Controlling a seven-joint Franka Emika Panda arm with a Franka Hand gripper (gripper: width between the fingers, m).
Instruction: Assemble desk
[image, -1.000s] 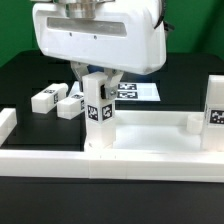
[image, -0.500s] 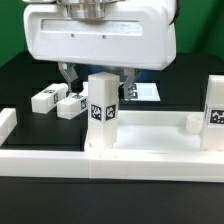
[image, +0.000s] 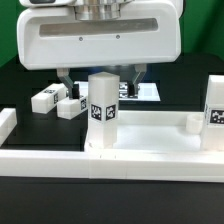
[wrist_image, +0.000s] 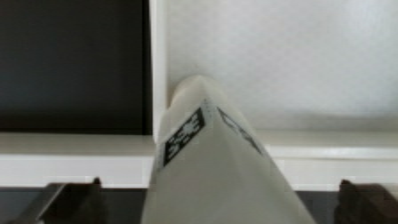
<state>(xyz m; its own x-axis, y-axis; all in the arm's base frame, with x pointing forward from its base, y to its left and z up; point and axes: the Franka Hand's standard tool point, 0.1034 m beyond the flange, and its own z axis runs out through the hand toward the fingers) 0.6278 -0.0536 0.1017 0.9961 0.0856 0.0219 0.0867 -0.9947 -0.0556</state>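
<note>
We see the claw (image: 101, 84) at the top centre of the exterior view. Its two fingers (image: 66, 82) are spread wide, one on each side of an upright leg (image: 103, 112), with a gap between each finger and the leg, so it holds nothing. This leg stands in the middle of the frame, at the left end of the panel (image: 160, 132). A second leg (image: 214, 108) stands upright at the right edge. Two more legs (image: 45, 98) lie side by side on the black table (image: 20, 80) at mid-left. The marker board (image: 147, 91) lies flat behind the right finger. In the wrist view the tagged leg (wrist_image: 210, 160) fills the centre, with dark fingers (wrist_image: 68, 200) clear of it on either side.
</note>
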